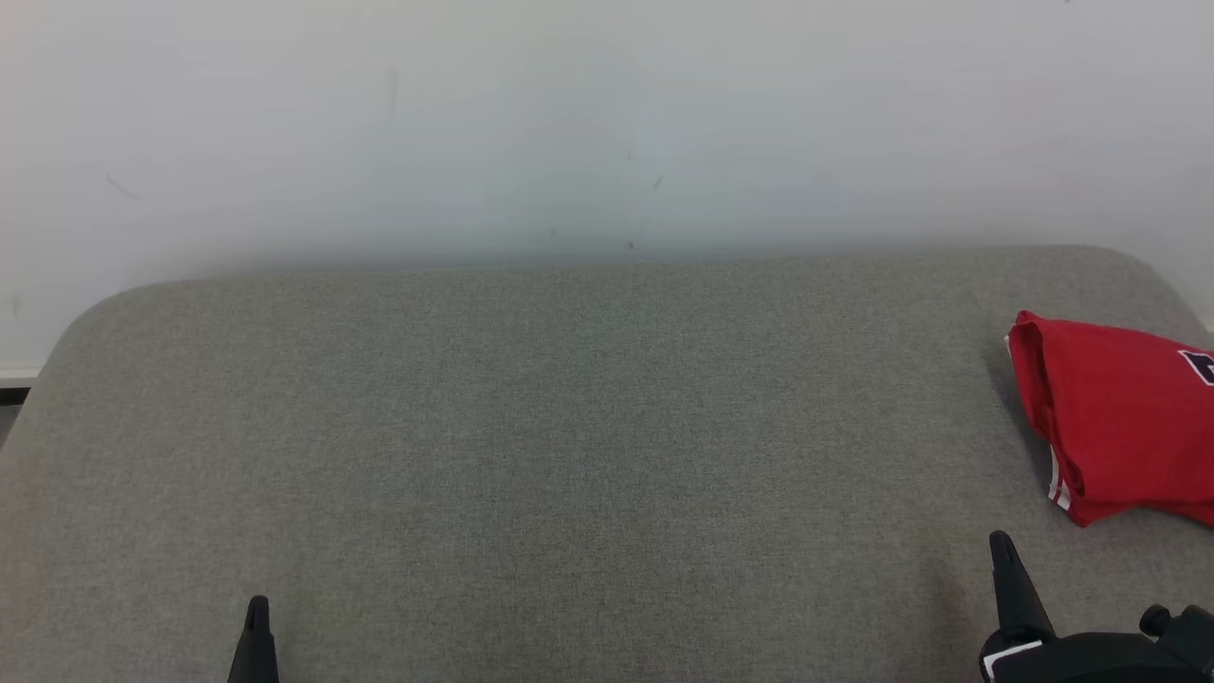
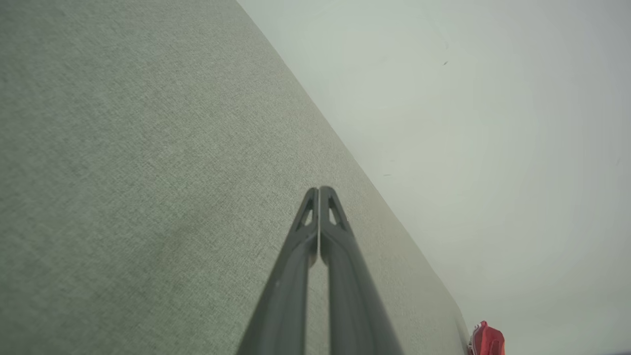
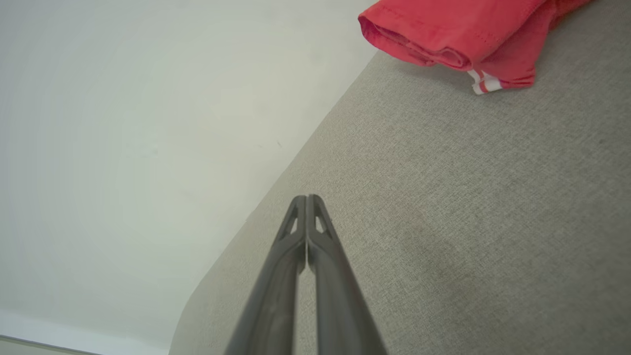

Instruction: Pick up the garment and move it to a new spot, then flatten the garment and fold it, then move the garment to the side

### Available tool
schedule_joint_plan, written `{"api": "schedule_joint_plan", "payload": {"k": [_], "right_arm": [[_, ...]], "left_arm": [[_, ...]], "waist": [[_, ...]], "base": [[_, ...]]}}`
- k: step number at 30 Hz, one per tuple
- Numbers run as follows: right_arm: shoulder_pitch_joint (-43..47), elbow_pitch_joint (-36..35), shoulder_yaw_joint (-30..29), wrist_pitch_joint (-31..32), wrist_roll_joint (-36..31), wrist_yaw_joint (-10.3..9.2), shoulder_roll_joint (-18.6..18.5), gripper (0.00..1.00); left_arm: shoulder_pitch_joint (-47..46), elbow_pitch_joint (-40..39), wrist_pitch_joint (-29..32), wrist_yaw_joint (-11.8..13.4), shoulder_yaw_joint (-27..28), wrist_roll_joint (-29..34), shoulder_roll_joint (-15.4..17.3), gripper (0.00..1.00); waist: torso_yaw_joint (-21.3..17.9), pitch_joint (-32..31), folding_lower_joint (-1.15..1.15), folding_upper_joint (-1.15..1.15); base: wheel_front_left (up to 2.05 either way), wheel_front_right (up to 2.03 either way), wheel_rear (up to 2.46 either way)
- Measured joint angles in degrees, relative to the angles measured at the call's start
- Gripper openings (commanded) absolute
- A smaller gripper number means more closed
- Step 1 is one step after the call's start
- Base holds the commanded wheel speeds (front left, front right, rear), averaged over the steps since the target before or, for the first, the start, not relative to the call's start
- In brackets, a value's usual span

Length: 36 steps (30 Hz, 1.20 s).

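Note:
The garment (image 1: 1124, 417) is red with white trim and a dark print, folded into a compact bundle at the right edge of the grey fabric table (image 1: 569, 455). It also lies at the top of the right wrist view as the garment (image 3: 458, 34), and a red sliver (image 2: 487, 340) of it peeks in at the left wrist view's bottom. My right gripper (image 1: 1003, 545) is shut and empty, just in front and left of the bundle, apart from it. My left gripper (image 1: 257, 607) is shut and empty near the front left. Both pairs of fingertips meet in the wrist views (image 2: 319, 190) (image 3: 306, 198).
A pale wall (image 1: 607, 123) rises right behind the table's far edge. The table's corners are rounded, and a strip of floor (image 1: 11, 398) shows past the left corner.

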Motion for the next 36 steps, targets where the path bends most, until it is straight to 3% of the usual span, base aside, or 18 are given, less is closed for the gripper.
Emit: {"api": "schedule_joint_plan", "payload": {"k": [36], "right_arm": [[-2.64,-1.05,-2.54,5.47,20.16,0.0,1.43,0.0]], "left_arm": [[-3.92,0.36,5.49,-0.11,0.15,-20.28,0.07,0.0]], "waist": [[0.54,1.0,0.0,0.0]], "base": [[0.0,0.0,0.0]]}}
